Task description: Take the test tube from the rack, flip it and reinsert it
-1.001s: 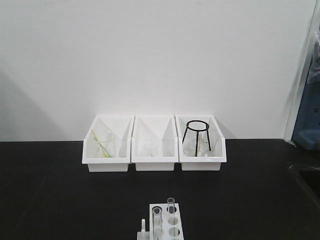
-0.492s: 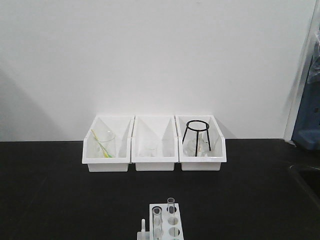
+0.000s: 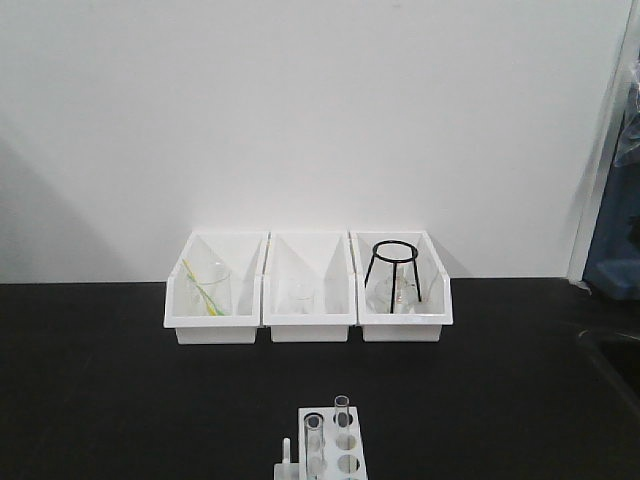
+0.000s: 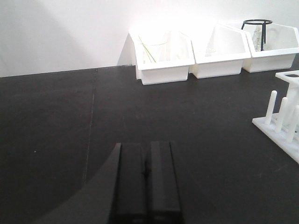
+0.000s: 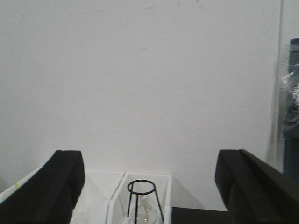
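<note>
Left gripper (image 4: pixel 146 147) has its two fingers pressed together, nothing between them, low over the black table (image 4: pixel 56 121). Right gripper (image 5: pixel 149 163) is spread wide and empty, raised and facing the white wall (image 5: pixel 149 70). Two test tubes are seated in the rack (image 3: pixel 360 450): front test tube (image 3: pixel 314 445) and rear test tube (image 3: pixel 342 408). Both stand upright, long axis vertical, open mouths up, rear one offset to the right. Can't tell which one is the target. Rack sits at the bottom centre of the front view, cropped by the frame edge, with at least two empty holes right of the tubes. One rack only. In the left wrist view it's at the right edge, well apart from the gripper, with at least three upright pegs (image 4: pixel 282 114) showing. Beyond the rack, against the wall, three white bins stand side by side: left bin (image 3: pixel 215 330) with one beaker (image 3: pixel 208 290) and a yellow-green rod (image 3: pixel 203 292) leaning in it, middle bin (image 3: pixel 310 330) with one small glass vessel (image 3: pixel 300 298), right bin (image 3: pixel 400 330) with one black wire tripod stand (image 3: pixel 392 257) and one flask (image 3: pixel 395 292).
</note>
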